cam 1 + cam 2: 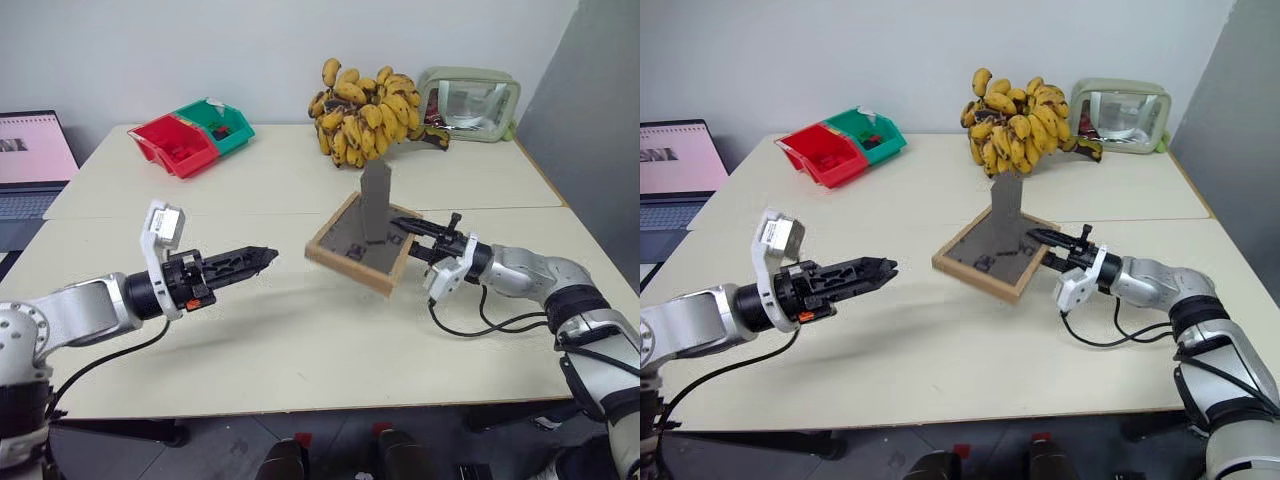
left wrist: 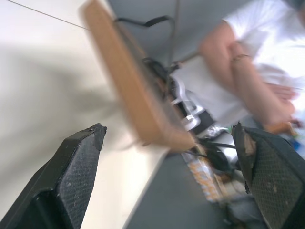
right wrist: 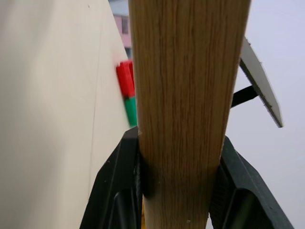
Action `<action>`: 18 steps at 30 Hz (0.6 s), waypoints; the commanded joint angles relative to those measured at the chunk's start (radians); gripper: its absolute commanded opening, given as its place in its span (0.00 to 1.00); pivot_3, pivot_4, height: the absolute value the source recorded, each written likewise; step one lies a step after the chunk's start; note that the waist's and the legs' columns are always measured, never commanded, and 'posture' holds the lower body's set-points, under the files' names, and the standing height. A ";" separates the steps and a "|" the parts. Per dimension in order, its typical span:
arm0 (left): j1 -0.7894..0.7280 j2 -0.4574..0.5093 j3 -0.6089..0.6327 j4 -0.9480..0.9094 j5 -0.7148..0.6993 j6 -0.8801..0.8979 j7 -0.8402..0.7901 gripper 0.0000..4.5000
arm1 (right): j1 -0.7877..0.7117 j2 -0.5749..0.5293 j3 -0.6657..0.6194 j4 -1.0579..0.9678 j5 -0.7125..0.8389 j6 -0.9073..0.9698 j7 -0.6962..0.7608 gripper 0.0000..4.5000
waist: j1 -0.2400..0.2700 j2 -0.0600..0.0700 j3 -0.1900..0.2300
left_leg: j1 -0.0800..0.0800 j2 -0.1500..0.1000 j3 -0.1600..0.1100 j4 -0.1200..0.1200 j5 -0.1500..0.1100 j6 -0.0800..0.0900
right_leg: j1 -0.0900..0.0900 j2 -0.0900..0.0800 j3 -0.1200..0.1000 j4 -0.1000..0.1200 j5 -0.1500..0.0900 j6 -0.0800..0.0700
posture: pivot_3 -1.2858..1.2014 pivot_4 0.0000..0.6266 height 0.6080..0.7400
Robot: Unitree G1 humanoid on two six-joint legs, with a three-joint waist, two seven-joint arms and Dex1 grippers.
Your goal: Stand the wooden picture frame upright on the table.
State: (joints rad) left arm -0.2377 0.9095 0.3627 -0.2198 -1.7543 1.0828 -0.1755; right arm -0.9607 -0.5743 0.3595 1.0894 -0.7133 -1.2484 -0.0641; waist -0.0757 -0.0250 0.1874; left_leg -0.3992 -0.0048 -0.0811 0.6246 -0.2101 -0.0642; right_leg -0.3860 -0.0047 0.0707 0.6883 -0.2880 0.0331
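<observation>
The right hand [image 1: 412, 236] grips the wooden picture frame [image 1: 362, 243] by its right rim, holding it tilted, back upward and stand unfolded, above the desk [image 1: 300, 340] near its middle seam. The left hand [image 1: 262, 258] hangs open beside it.

Far side: red bin [image 1: 172, 146] and green bin [image 1: 222, 124] touching side by side; bunch of spotted yellow bananas [image 1: 364, 112]; clear green-trimmed bag [image 1: 470, 103] beside the bananas. Laptop [image 1: 32, 160] with lit screen off the left edge; a person's arm [image 2: 248, 78] beyond
</observation>
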 commanded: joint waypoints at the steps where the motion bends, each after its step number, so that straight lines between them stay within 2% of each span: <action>1: 0.062 -0.009 0.035 -0.263 0.325 -0.161 0.002 1.00 | -0.033 0.132 -0.140 0.040 0.489 0.211 0.549 0.29 | -0.002 -0.001 0.000 | 0.000 0.001 -0.001 0.000 0.000 0.000 | 0.001 0.000 0.000 0.000 0.000 0.000 | 0.52 0.24 1.00; 3: 0.126 0.009 -0.014 -0.359 0.525 -0.239 -0.045 1.00 | -0.056 0.194 -0.229 0.022 0.665 0.425 0.786 0.29 | -0.004 -0.001 0.000 | 0.000 0.002 -0.003 0.000 0.000 0.000 | 0.002 0.000 -0.001 0.000 0.000 0.000 | 0.52 0.24 1.00; 5: 0.174 -0.021 -0.027 -0.411 0.634 -0.302 -0.047 1.00 | -0.090 0.243 -0.301 0.008 0.800 0.671 1.005 0.29 | -0.005 0.000 0.001 | 0.000 0.004 -0.003 0.000 0.000 0.000 | 0.003 0.000 -0.001 -0.001 0.000 0.000 | 0.52 0.24 1.00; 6: 0.186 -0.039 -0.028 -0.421 0.659 -0.321 -0.046 1.00 | -0.098 0.253 -0.319 -0.002 0.836 0.746 1.068 0.29 | -0.003 0.000 0.001 | 0.000 0.004 -0.002 0.000 0.000 0.000 | 0.002 0.000 -0.002 -0.001 0.000 0.000 | 0.52 0.24 1.00; 8: 0.232 -0.039 -0.083 -0.473 0.829 -0.399 -0.065 1.00 | -0.153 0.295 -0.378 0.026 0.921 1.011 1.167 0.29 | 0.003 0.000 0.001 | 0.000 0.004 -0.003 0.000 0.000 0.000 | 0.002 -0.001 -0.004 -0.001 0.000 0.000 | 0.52 0.24 1.00; 10: 0.276 -0.049 -0.142 -0.507 0.976 -0.469 -0.077 1.00 | -0.185 0.341 -0.411 0.056 0.956 1.148 1.204 0.29 | 0.007 0.001 0.002 | 0.000 0.004 -0.002 -0.001 0.000 0.000 | 0.002 0.000 -0.004 -0.001 0.000 0.000 | 0.52 0.24 1.00; 15: 0.307 -0.134 -0.147 -0.533 1.014 -0.480 -0.070 1.00 | -0.160 0.429 -0.413 0.072 0.942 1.216 1.207 0.29 | 0.013 0.001 0.002 | -0.001 0.003 -0.002 -0.002 0.000 0.000 | -0.001 0.001 -0.004 0.000 0.000 -0.001 | 0.52 0.24 1.00; 18: 0.311 -0.151 -0.153 -0.535 1.033 -0.468 -0.075 1.00 | -0.129 0.473 -0.423 0.096 0.945 1.254 1.197 0.29 | 0.022 0.001 0.002 | -0.002 0.002 -0.002 -0.001 0.000 0.000 | -0.002 0.000 -0.004 0.000 0.000 -0.001 | 0.52 0.24 1.00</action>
State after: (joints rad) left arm 0.0744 0.7629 0.2021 -0.7137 -0.7406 0.6244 -0.2489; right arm -1.0961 -0.1243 -0.0426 1.1874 0.2113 -0.0072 1.1303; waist -0.0532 -0.0241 0.1892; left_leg -0.4007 -0.0025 -0.0817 0.6235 -0.2104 -0.0639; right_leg -0.3871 -0.0049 0.0676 0.6881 -0.2882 0.0325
